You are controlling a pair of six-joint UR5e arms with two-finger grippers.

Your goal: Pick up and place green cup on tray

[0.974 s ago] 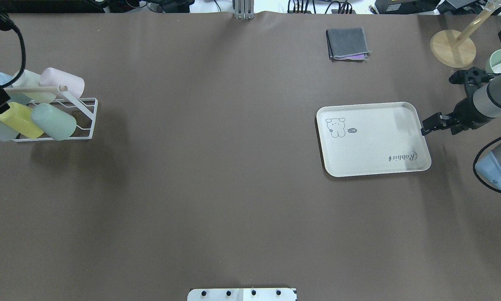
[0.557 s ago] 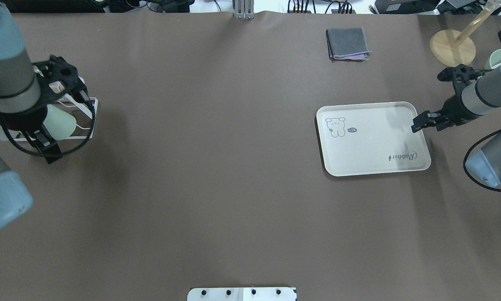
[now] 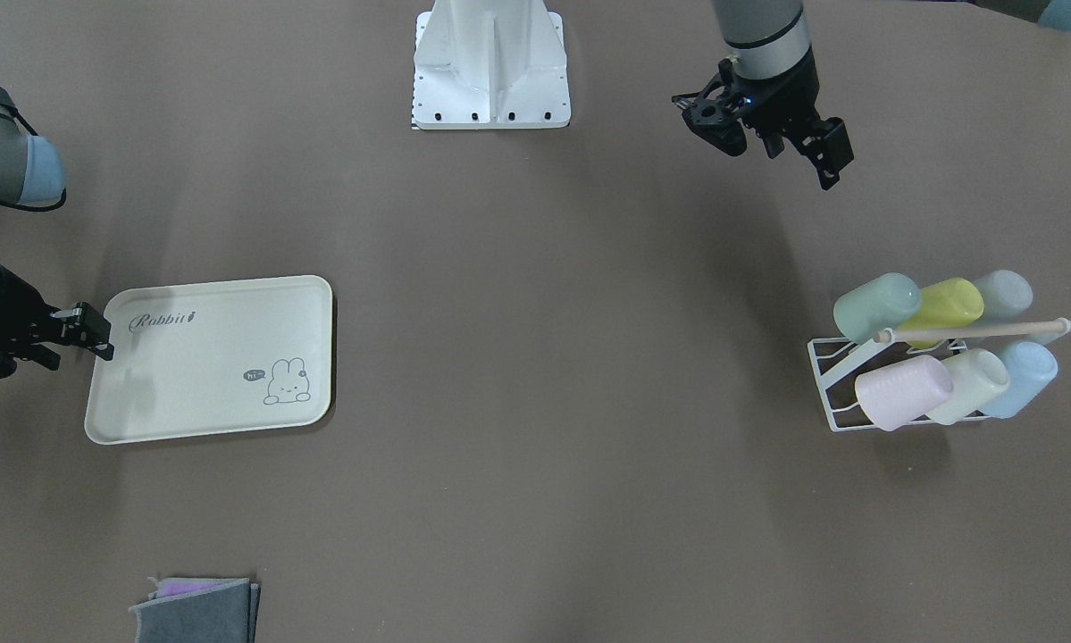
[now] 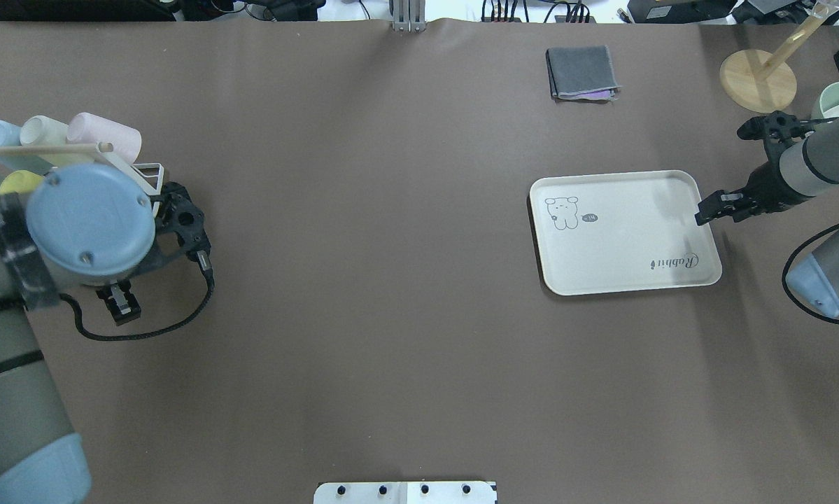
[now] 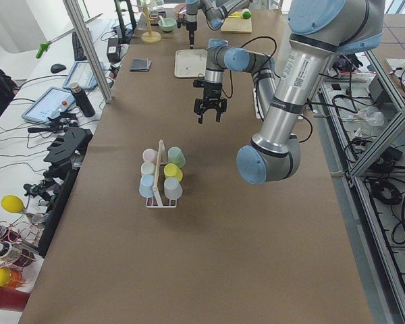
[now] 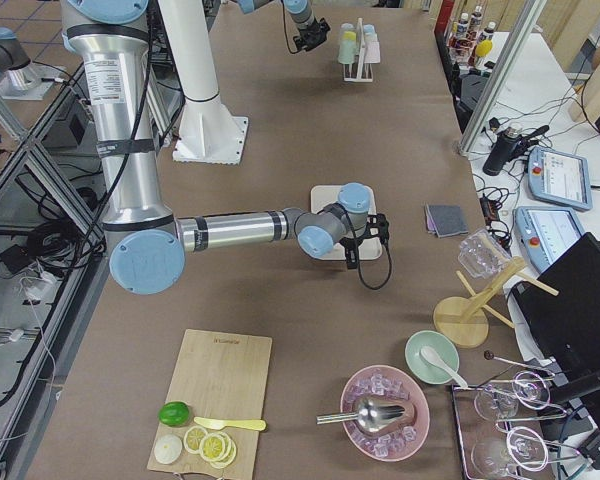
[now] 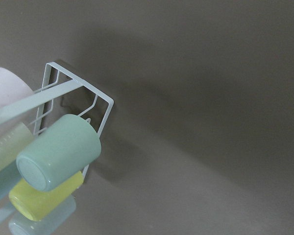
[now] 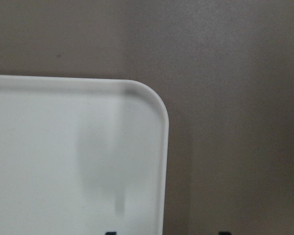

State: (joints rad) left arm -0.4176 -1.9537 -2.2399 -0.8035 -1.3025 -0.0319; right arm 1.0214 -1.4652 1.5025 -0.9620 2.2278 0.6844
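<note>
Brown worktop (image 3: 535,500), seen from across: rack (image 3: 823,386) at 3 o'clock, tray (image 3: 204,375) at 9. The step looks like the approach, with nothing grasped yet. The left hand (image 3: 803,152) hangs open and empty at 11 o'clock from the green cup (image 3: 874,304). Next it likely must descend and close around it. The right hand (image 4: 704,212), mostly open and empty, hovers at the tray's edge. The cup is pale mint, matte, tipped on its side on the rack, beside a yellow cup (image 3: 946,304).

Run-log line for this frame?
phase: reach | left gripper: open, empty, short of rack | green cup: in rack, untouched | right gripper: open, at tray edge | tray: empty
</note>
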